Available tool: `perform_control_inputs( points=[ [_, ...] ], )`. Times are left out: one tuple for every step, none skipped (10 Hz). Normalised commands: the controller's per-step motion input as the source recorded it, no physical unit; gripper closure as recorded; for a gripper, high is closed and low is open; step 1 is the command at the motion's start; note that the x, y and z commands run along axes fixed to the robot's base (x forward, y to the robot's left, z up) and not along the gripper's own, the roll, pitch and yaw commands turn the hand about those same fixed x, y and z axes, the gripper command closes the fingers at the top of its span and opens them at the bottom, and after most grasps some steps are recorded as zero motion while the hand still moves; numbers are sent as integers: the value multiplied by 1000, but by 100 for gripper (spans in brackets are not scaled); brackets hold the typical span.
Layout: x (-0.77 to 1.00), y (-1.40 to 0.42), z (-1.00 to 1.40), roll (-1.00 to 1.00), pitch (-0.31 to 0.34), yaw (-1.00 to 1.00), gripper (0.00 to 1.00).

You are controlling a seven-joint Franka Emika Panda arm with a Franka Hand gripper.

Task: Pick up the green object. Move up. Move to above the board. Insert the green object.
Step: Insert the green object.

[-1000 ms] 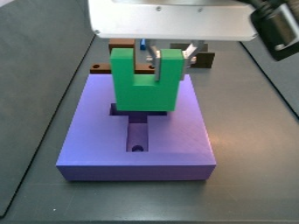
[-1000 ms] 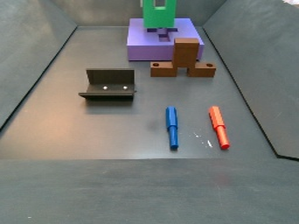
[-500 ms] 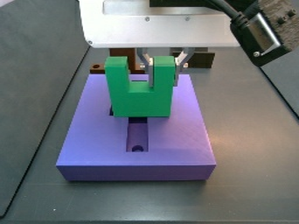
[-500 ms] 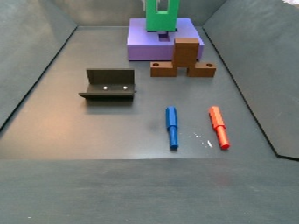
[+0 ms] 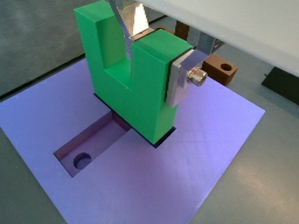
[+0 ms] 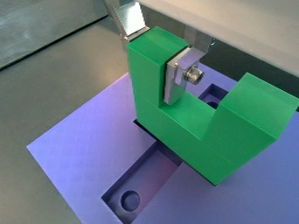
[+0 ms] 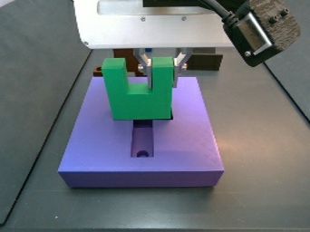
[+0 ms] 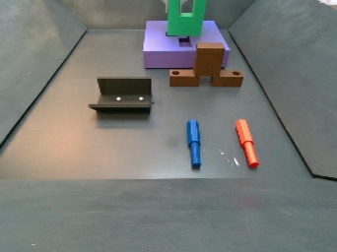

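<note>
Wrist views showing the hand [image 5: 162, 54] pinching 1 prong of the green object [image 5: 131, 74], silver fingers [image 6: 180, 73] pressing its sides, green object standing upright with its base just over the recess of the board [image 7: 140, 136], prongs pointing up.

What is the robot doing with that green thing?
The robot's gripper is holding one prong of the bright green U-shaped piece between its silver fingers. The piece stands upright, its base just over the cross-shaped recess of the big flat purple board. The robot is fitting it in, and the fingers have not let go.
</note>
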Motion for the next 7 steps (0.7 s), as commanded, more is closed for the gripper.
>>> perform_control_inputs(
  points=[
    [0, -111, -223, 211, 0, 91, 100],
    [0, -111, -291, 237, 0, 91, 100],
    [0, -94, -311, 261, 0, 114, 100],
    [11, -97, -326, 257, 0, 94, 100],
    [91, -103, -383, 249, 26, 34, 100],
    [100, -134, -677, 273, 99, 0, 100],
    [46, -83, -966, 127, 60, 0, 100]
  ],
)
